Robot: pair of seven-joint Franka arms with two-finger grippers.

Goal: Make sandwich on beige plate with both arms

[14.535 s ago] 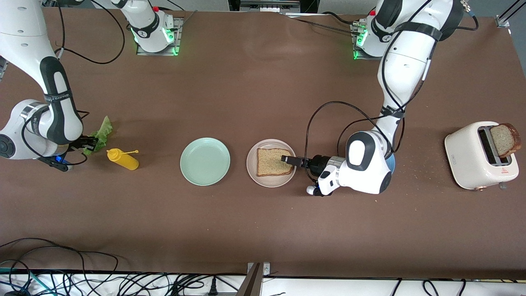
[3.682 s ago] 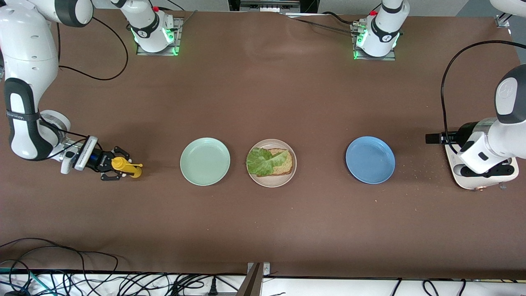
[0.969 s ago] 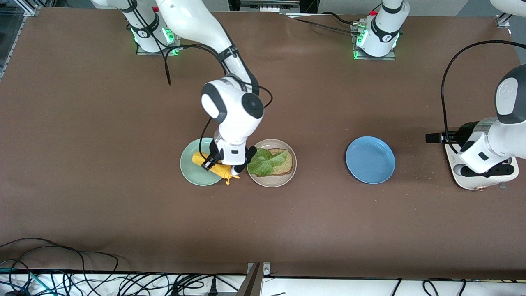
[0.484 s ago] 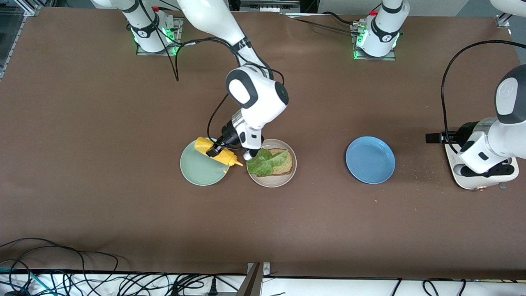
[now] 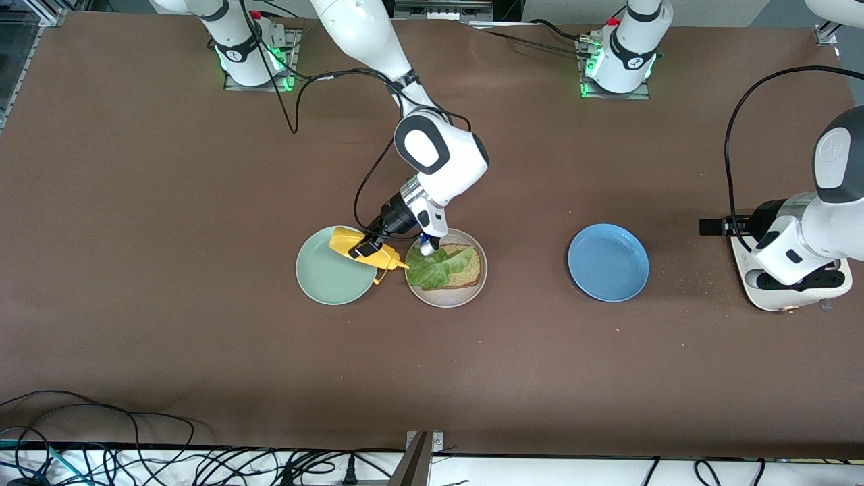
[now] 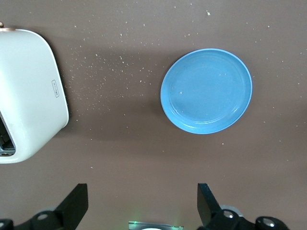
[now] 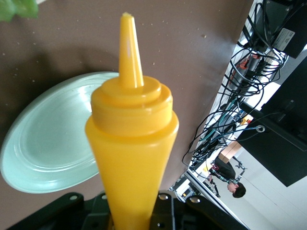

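R end effector [image 5: 365,248] was clamped tight round the body of the yellow squeeze bottle [image 5: 342,237], hanging over the gap btwn the mint-green plate [image 5: 327,278] and the beige plate [image 5: 449,302]. In the front view the bottle was tilted, nozzle aimed toward abt 4 o'clock, tip just short of the beige plate's 9 o'clock rim. On that plate: one bread slice [image 5: 470,271] w/ the lettuce leaf [image 5: 432,268] on top, leaf bunched toward the plate's 9 o'clock side. No 2nd slice seen.

Step in hand, by my read: sauce onto the lettuce. To do it well:
- Carry the nozzle further in, over the mid of the leaf, not the rim. Where it was, a squeeze would prob hit the table or the plate edge.
- Tip the nozzle steeper down before squeezing; wrist cam showed it pointing out past the mint-green plate, w/ only a scrap of lettuce at the corner.
- Keep the tip above the leaf, no contact, since the lettuce is loose and would drag.
- Squeeze gently; the grip was already firm.

L end effector [image 6: 141,207] waited w/ fingers spread wide, holding nothing, up over the table btwn the toaster [image 6: 29,96] and the blue plate [image 6: 206,91], toward the L arm's end.
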